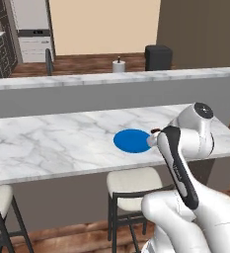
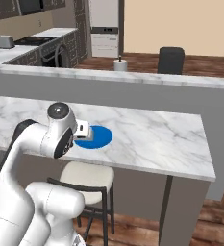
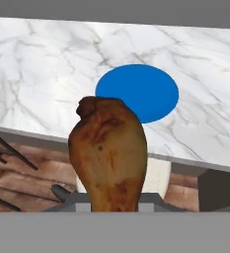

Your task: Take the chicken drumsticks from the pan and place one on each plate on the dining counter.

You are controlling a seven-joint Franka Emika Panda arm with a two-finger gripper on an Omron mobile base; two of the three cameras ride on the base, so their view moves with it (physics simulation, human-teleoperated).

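Clamping a chicken drumstick [image 3: 109, 153] in the end effector [image 3: 114, 205], hovering near the blue plate [image 3: 137, 92], above the marble counter [image 3: 47, 74] edge.

Polished white marble counter [image 1: 62, 143] veined grey, flat matt blue plate [image 1: 132, 141], browned, rough-skinned chicken drumstick [image 3: 109, 153], cream cushioned stool [image 1: 134, 182] on dark metal frame, wood-plank floor [image 1: 87, 237].

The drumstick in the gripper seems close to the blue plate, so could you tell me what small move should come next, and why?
Probably a short reach forward over the counter. In the hand view the drumstick sits clamped in the gripper short of the blue plate, apparently above the edge of the dining counter, so releasing now might miss the plate.
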